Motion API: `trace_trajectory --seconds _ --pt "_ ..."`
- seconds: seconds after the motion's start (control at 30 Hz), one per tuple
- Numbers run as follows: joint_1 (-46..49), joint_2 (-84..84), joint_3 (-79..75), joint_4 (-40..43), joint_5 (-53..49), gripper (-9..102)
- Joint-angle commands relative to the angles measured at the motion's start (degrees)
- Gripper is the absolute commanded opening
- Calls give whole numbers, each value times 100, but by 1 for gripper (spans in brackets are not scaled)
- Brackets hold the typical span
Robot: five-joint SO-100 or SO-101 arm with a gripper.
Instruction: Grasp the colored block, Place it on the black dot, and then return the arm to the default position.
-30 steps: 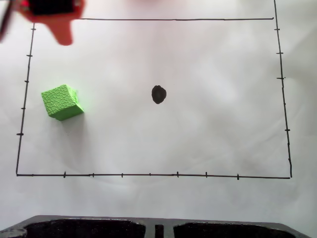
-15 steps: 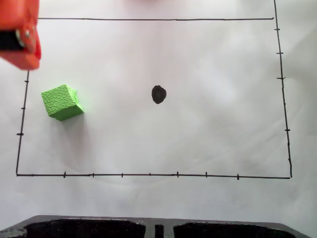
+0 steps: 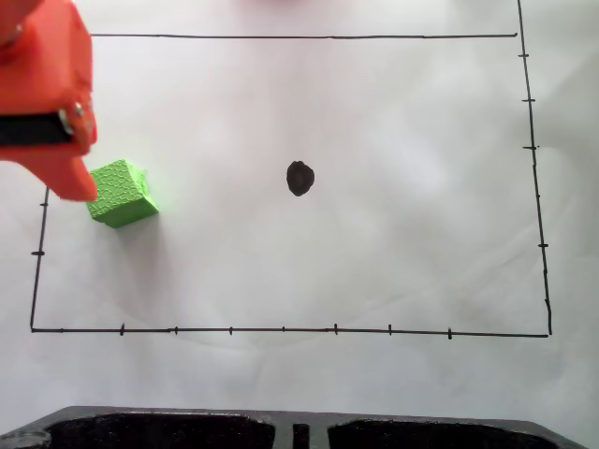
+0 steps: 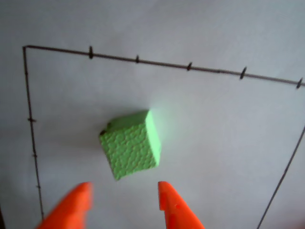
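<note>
In the fixed view the orange arm point(image 3: 47, 103) overlaps the left edge of the green block point(image 3: 122, 194), which sits well left of the black dot point(image 3: 299, 178); a fingertip is visible here. In the wrist view the gripper point(image 4: 124, 195) is spread wide and empty, short of the block point(image 4: 131, 144). The cube sits skewed, so a fingertip may nudge it sideways on closing.

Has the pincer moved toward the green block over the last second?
Yes. In the fixed view the pincer has come down along the drawn frame's left line and now overlaps the green block.
</note>
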Motion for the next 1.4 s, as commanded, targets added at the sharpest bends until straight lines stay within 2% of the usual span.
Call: trace_trajectory --seconds 0.0,0.27,0.5,1.37 --pt "62 -70 -237 -9 -220 25" --pt "0 -422 -246 70 -976 27" --pt "-123 -721 -404 -44 -1248 32" --pt "-44 -1679 -791 -352 -1424 37"
